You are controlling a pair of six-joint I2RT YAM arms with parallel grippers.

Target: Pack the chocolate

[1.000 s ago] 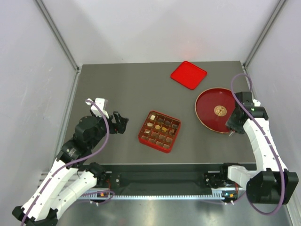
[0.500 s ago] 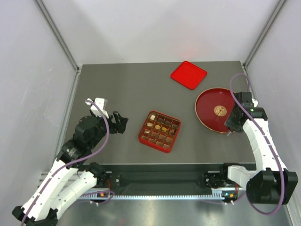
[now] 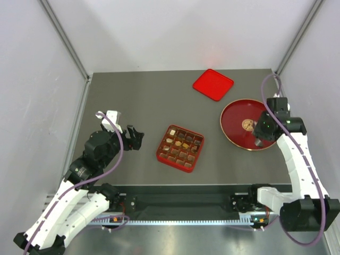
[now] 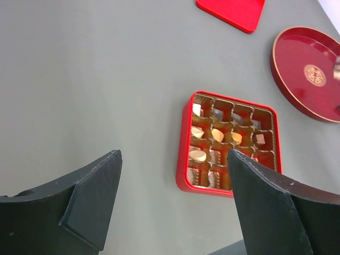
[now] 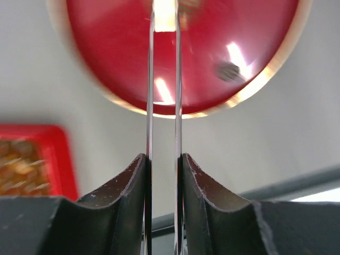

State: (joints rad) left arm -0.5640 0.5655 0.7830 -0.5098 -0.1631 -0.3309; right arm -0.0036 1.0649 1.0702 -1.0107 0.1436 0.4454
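Note:
Several chocolate pieces (image 3: 178, 143), tan, cream and brown, sit in cells of the red gridded tray (image 3: 161, 155) at the table's middle; they also show in the left wrist view (image 4: 197, 155). My left gripper (image 3: 135, 138) is open and empty, left of the tray (image 4: 183, 159), high over the table (image 4: 174, 156). My right gripper (image 3: 260, 135) is shut on thin metal tongs (image 5: 150, 79) and hangs over the near edge of the round red plate (image 3: 234, 130). The tong tips reach over the plate (image 5: 106, 42). A bright blurred patch lies between them; I cannot tell what it is.
A flat red square lid (image 3: 213, 84) lies at the back, also in the left wrist view (image 4: 231, 11). The plate (image 4: 297, 58) has a gold emblem in its middle. A small dark blurred spot (image 5: 228, 70) shows on the plate. White walls enclose the table.
My right wrist has risen and swung farther over the plate with the tongs. The left arm has not moved.

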